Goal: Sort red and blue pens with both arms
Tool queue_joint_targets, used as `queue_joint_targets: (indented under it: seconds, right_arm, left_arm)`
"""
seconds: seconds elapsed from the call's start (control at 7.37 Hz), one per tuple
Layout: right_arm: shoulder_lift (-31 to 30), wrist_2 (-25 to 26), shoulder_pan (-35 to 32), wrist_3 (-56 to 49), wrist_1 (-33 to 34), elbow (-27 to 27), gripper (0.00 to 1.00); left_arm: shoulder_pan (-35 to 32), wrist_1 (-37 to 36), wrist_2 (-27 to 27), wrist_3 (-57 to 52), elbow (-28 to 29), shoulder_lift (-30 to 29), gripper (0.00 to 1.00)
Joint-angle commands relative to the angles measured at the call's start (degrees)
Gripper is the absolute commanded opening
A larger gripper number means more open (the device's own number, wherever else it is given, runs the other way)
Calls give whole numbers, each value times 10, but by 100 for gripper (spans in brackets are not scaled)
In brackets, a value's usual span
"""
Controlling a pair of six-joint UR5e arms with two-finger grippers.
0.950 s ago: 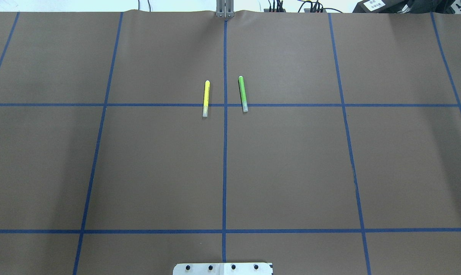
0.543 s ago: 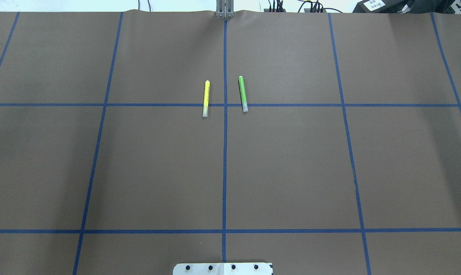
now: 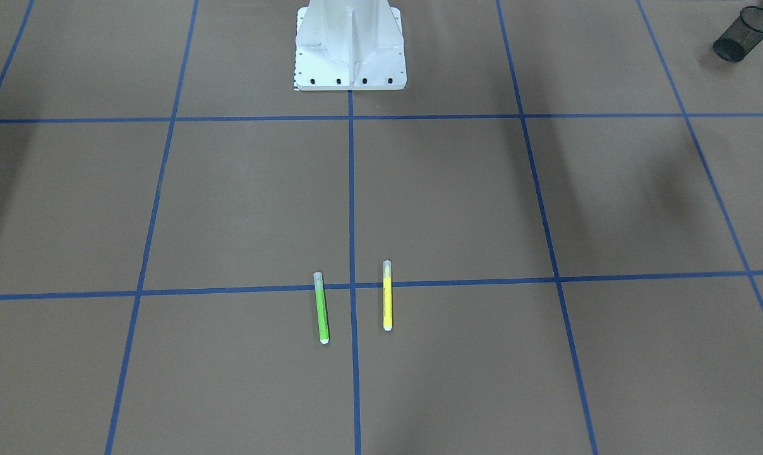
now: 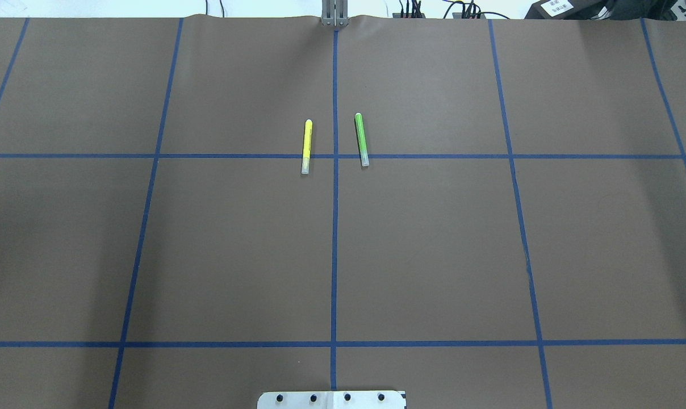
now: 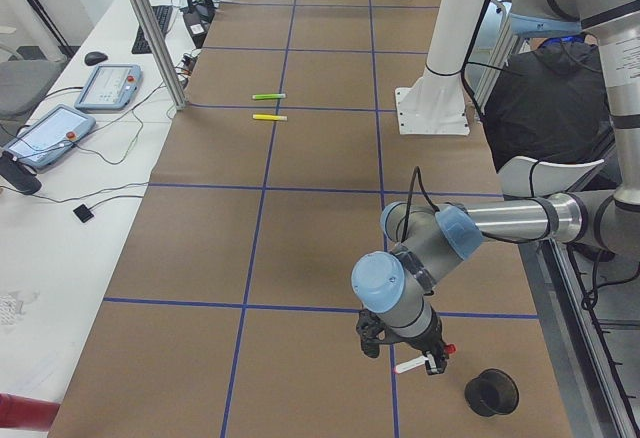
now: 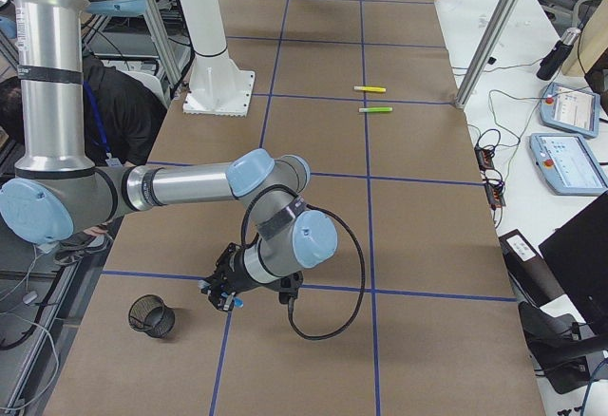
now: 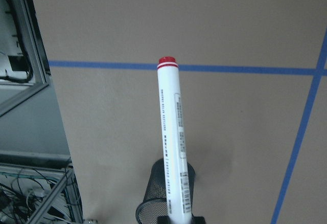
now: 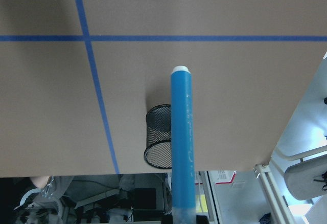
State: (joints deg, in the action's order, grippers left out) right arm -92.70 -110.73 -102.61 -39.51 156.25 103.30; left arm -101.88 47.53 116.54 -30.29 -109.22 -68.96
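Two pens gripped: L gripper [image 7: 181, 220] clamps red pen [image 7: 172, 142], mesh cup [image 7: 150, 201] just below; R gripper [image 8: 184, 219] clamps blue pen [image 8: 182, 142], 2nd cup [image 8: 157, 132] just below.

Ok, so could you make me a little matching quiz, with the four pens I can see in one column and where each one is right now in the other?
Things:
1. white pen with red end
2. sky-blue pen
3. lime-green marker
4. yellow marker

Places:
A. lying on the table, on the robot's right of the centre tape line
B. held in the left gripper
C. lying on the table, on the robot's left of that line
D. held in the right gripper

Pairs: 1-B, 2-D, 3-A, 4-C.
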Motion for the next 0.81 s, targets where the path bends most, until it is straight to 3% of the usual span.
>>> queue_joint_targets:
  seconds: [0.0,0.41,0.68]
  right_arm:
    - [0,-3,-6,-1,46,10,0]
    - [-6,-7,-6,1,43,6,0]
    - [-6,-20,-6,1,41,4,0]
  left_arm:
    - [-28,-82,1,-12,-1,6,0]
    - [-49,-88,-9,-30,7,63,0]
    - [-101,-87,-54,-34,38,64,0]
